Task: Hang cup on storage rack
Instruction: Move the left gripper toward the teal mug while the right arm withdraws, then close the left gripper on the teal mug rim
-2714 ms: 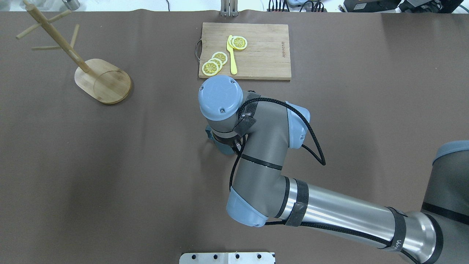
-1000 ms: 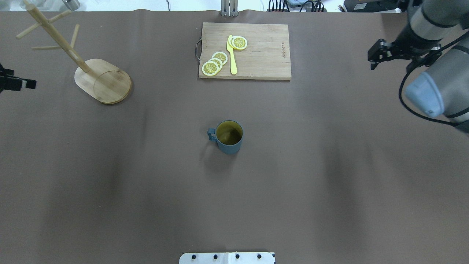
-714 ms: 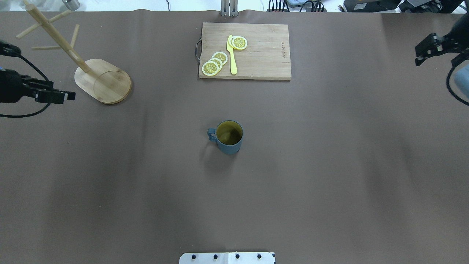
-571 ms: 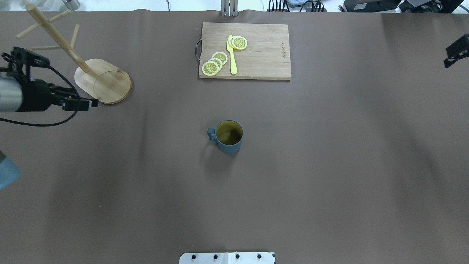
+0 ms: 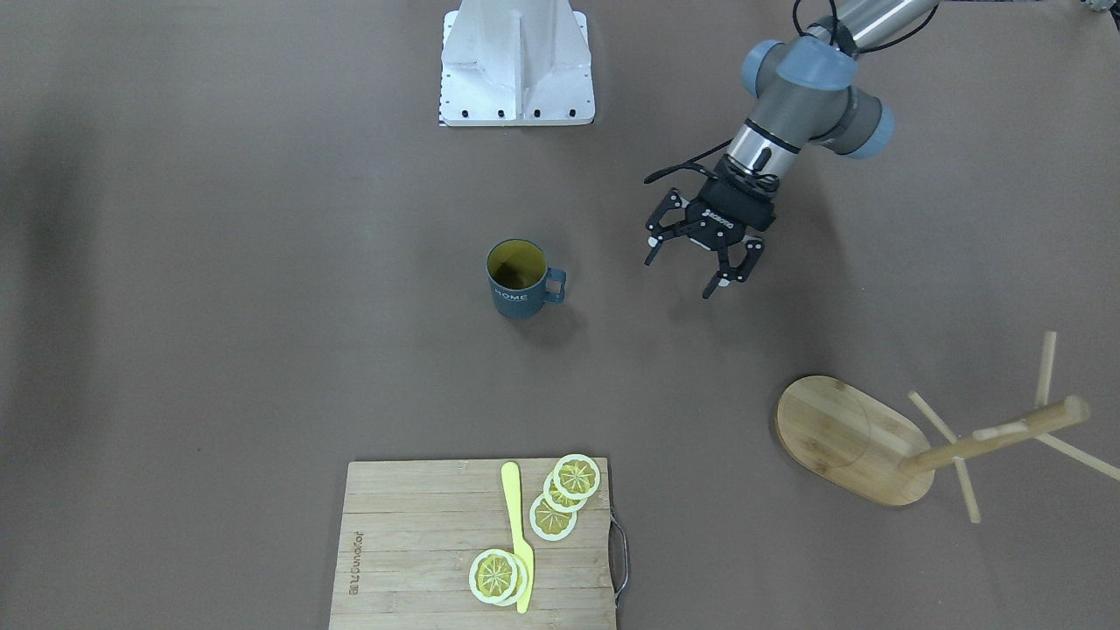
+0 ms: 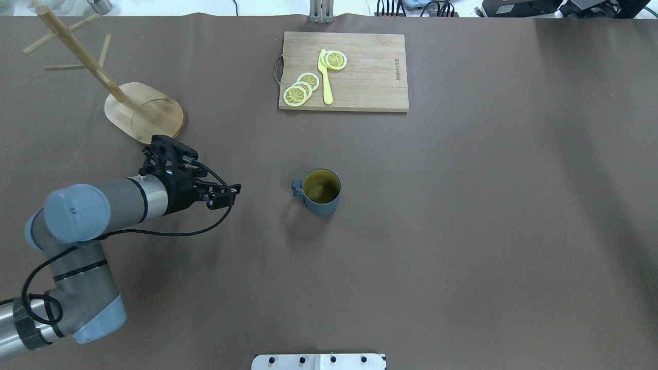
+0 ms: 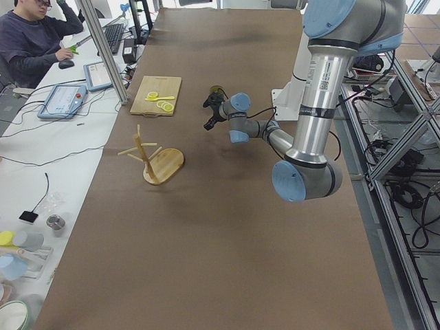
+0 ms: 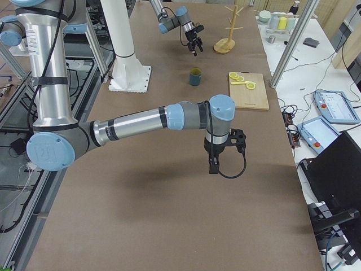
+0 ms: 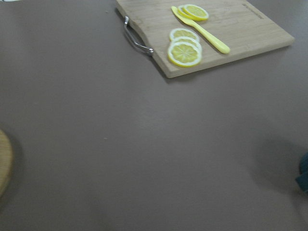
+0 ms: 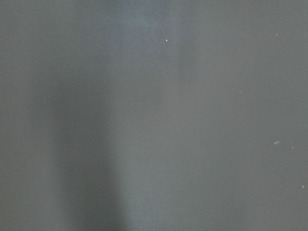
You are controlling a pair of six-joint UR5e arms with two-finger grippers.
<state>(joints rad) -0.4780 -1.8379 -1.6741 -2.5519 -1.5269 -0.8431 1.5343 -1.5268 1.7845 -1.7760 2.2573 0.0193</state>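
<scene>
Cup (image 6: 321, 191) is sitting upright pretty much mid-table (image 6: 462, 231), yellow inside facing up, with its squarish handle (image 6: 296, 188) sticking out toward the robot's left side. From the front-facing camera you can read the white "HOME" on the side that faces away from the robot. Nothing's touching it. The left gripper (image 5: 682, 273) hangs off to the handle side, near the cup but clearly apart from it, fingers (image 5: 652, 248) spread wide with nothing between them. The storage rack (image 6: 144, 113) stands on its flat oval base further out on that same side, close to the left gripper and well apart from the cup, with its post (image 6: 77, 51) and thin pegs rising above the base. Across the table from the robot there's a wooden cutting board (image 6: 360, 77) with some lemon slices (image 6: 300, 87) and a yellow knife (image 6: 325, 77) on it. The left wrist cam looks at that board and catches only a sliver of teal at its right edge. The right gripper (image 8: 213, 165) shows only in the side view, pointing down over the table well away from the cup, and honestly I can't tell if it's spread or closed. Its wrist cam is just brownish-grey table cover.
</scene>
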